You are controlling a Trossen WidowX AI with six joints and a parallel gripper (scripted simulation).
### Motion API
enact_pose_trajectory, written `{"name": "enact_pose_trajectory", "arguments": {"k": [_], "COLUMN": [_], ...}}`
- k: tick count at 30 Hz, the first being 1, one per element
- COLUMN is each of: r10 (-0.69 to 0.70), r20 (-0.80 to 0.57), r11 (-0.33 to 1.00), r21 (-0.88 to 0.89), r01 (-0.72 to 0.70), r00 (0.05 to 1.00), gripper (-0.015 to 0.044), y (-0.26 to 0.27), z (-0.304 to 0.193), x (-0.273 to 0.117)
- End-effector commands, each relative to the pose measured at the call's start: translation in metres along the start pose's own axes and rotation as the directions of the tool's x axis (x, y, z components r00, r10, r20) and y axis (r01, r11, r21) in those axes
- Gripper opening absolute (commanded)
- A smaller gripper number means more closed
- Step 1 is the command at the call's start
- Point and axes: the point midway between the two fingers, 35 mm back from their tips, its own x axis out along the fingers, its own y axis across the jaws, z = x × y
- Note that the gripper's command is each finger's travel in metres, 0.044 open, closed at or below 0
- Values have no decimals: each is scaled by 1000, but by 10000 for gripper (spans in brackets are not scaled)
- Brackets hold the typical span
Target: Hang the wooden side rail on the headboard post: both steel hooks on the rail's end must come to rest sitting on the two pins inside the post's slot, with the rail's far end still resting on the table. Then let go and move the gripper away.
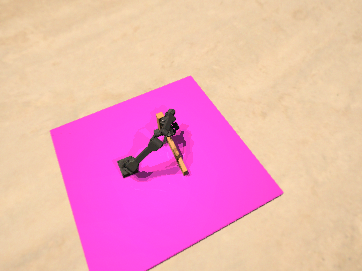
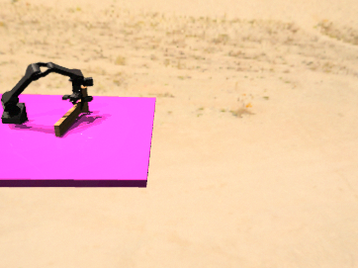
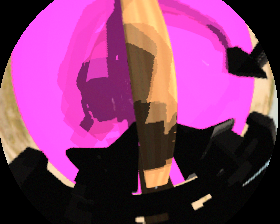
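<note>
The wooden side rail (image 1: 178,156) (image 2: 67,120) (image 3: 149,75) slants across the table, its far end low at the magenta surface in the top and exterior views. My gripper (image 2: 79,99) (image 3: 156,131) is shut on the rail near its post end, with one dark finger on each side. The headboard post (image 1: 159,116) (image 2: 85,93) stands upright beside the gripper, mostly hidden by it. The steel hooks, the slot and its pins are hidden or too small to make out, so I cannot tell whether the hooks sit on the pins.
The magenta table top (image 1: 125,221) (image 2: 114,154) lies under everything. The arm's base (image 1: 128,166) (image 2: 14,114) stands on it, to the left of the rail in the top and exterior views. The arm arches over from the base to the post. Sandy ground surrounds the table.
</note>
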Motion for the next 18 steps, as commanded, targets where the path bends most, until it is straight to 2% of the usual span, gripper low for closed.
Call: {"name": "enact_pose_trajectory", "arguments": {"k": [1, 18], "r10": [12, 12], "r20": [-10, -10], "r11": [1000, 1000], "r21": [2, 2], "r01": [-12, -12], "r00": [1000, 1000], "gripper": [0, 0], "y": [2, 1], "z": [-4, -6], "x": [-5, -7]}}
